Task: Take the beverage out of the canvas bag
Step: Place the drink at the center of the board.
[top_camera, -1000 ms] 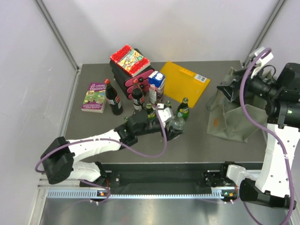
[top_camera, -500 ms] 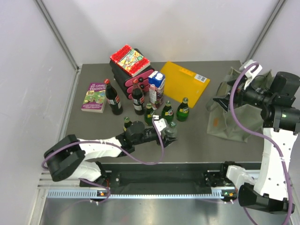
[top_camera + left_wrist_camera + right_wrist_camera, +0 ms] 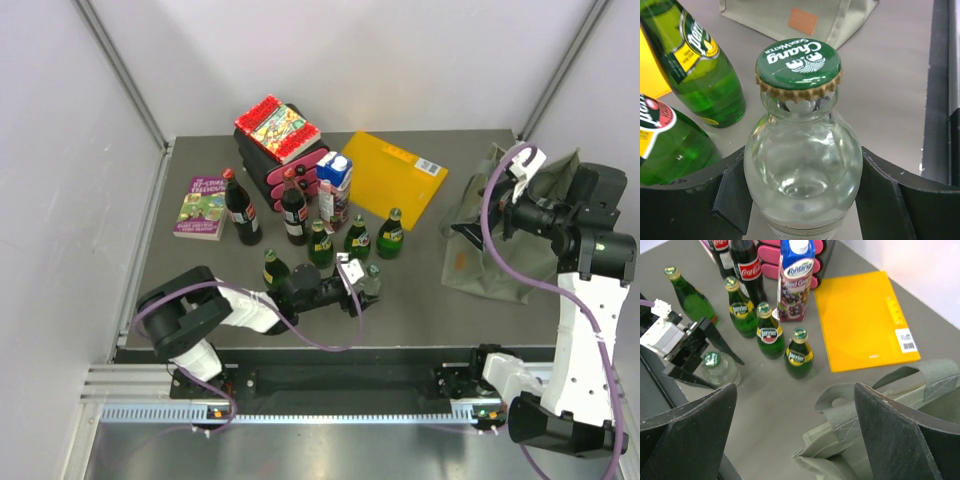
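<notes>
The beverage, a clear glass bottle (image 3: 801, 150) with a green Chang cap, stands upright on the grey table (image 3: 420, 300) left of the olive canvas bag (image 3: 505, 262). My left gripper (image 3: 801, 167) is shut on it, one black finger pressed to each side of its round shoulder. The top view shows that bottle (image 3: 371, 279) at the end of the low left arm. My right gripper (image 3: 795, 388) hangs open above the canvas bag's (image 3: 875, 445) floppy rim and webbing handle (image 3: 850, 415), holding nothing. From there I also see the clear bottle (image 3: 720, 369) between the left fingers.
Several green Perrier bottles (image 3: 355, 238) stand just behind the held one, with another (image 3: 272, 268) to its left. Two cola bottles (image 3: 240, 210), a juice carton (image 3: 335, 180), a yellow-orange folder (image 3: 395, 178), a pink-and-black rack (image 3: 278, 150) with a book on top, and a book (image 3: 203, 207) fill the back.
The left arm has moved down toward the table, lowering the clear bottle beside the green ones. The right wrist has swung lower over the bag.
</notes>
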Tool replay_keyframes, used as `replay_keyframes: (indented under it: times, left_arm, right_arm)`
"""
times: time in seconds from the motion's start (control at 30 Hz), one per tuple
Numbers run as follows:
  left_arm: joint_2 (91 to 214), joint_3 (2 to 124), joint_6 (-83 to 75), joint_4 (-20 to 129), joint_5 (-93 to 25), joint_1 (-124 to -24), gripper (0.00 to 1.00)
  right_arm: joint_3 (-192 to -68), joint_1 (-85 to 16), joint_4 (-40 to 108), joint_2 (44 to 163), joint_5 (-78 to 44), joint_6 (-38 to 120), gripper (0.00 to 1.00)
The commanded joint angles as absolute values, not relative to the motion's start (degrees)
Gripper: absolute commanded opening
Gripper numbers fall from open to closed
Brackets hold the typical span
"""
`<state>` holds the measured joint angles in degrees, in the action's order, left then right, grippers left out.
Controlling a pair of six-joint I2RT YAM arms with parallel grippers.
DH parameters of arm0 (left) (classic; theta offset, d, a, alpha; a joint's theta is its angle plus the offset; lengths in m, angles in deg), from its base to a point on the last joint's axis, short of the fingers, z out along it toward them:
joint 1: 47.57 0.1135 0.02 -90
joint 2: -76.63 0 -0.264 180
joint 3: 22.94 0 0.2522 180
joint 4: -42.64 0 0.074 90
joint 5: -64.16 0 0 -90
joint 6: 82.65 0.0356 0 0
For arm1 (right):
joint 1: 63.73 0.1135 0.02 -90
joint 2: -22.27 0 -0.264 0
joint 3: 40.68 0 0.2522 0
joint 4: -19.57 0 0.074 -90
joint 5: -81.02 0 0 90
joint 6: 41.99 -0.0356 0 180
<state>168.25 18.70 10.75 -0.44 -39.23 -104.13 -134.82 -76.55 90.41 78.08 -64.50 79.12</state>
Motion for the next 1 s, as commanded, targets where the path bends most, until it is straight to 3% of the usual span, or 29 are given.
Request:
replay_keyframes:
  times: [0.0, 0.17, 0.37, 0.43, 0.73, 0.83, 0.97]
  left_arm:
    - [170.8, 22.7, 10.9, -19.2, -38.9, -103.9, 0.0]
    - [174.2, 23.9, 10.0, -22.3, -38.0, -103.7, 0.01]
    - [174.0, 21.9, 9.6, -22.4, -36.7, -103.7, 0.14]
    - [173.8, 20.6, 9.6, -21.8, -36.3, -103.7, 0.28]
    - [172.9, 17.9, 10.3, -20.8, -34.4, -103.7, 0.6]
    - [173.2, 17.9, 10.3, -20.9, -34.2, -103.7, 0.76]
    - [172.0, 17.2, 10.4, -20.3, -33.8, -103.7, 0.82]
  right_arm:
    - [-134.0, -76.2, 89.8, 77.3, -65.3, 80.6, 1.0]
    - [-132.7, -76.2, 89.1, 76.8, -65.1, 80.3, 1.0]
    - [-131.1, -76.1, 88.3, 76.1, -64.7, 79.7, 1.0]
    - [-130.7, -76.1, 88.1, 76.1, -64.8, 79.6, 1.0]
    - [-130.5, -76.0, 87.8, 76.0, -64.3, 79.4, 1.0]
    - [-130.5, -76.1, 87.7, 76.1, -64.3, 79.2, 1.0]
    - [-130.3, -76.1, 87.7, 76.0, -64.3, 79.3, 1.0]
